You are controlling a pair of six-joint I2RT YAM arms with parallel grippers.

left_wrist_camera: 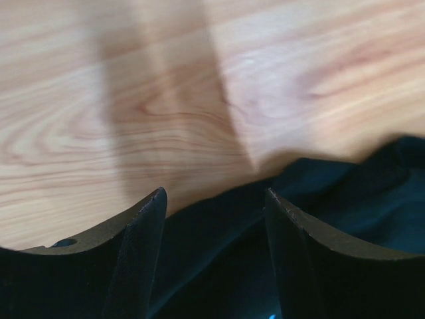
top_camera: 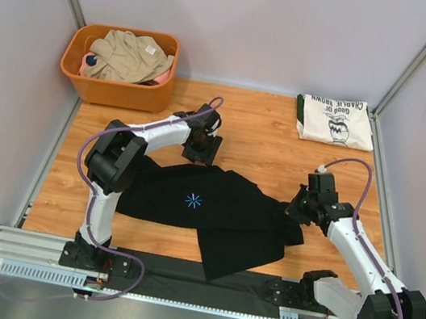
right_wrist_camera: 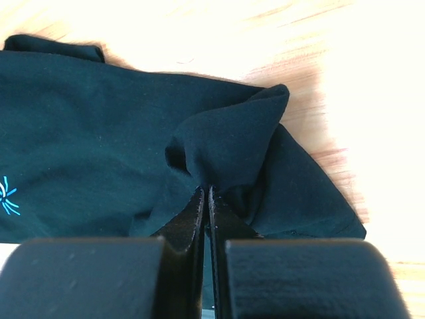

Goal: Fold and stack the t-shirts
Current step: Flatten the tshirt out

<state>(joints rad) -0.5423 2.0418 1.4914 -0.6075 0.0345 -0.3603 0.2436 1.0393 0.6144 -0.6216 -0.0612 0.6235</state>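
Closest to the right wrist lens are the right gripper's (right_wrist_camera: 206,193) two dark fingers, pressed together with only a thin slit between them. At their tips a ridge of the black t-shirt (right_wrist_camera: 99,133) bunches up, so the jaws are pinching a fold of that cloth. From above, this gripper (top_camera: 300,209) sits at the shirt's right edge.

The black t-shirt (top_camera: 213,209) lies spread across the middle of the wooden table (top_camera: 264,148), rumpled, with one flap reaching toward the near edge. A small light-blue starburst mark (top_camera: 193,200) shows left of its centre, and it also peeks in at the left edge of the right wrist view (right_wrist_camera: 6,196).

The left gripper (top_camera: 201,148) hangs over the shirt's far edge. In its own view the jaws stand wide apart (left_wrist_camera: 216,196), with dark cloth (left_wrist_camera: 345,193) showing between and below the fingers and bare wood (left_wrist_camera: 166,86) beyond — whether the tips touch the cloth I cannot tell.

In the far right corner lies the white t-shirt (top_camera: 334,121), folded flat, green trim along its left side and dark printed lettering facing up. The far left corner holds an orange basket (top_camera: 118,90) with beige cloth (top_camera: 128,55) heaped inside.
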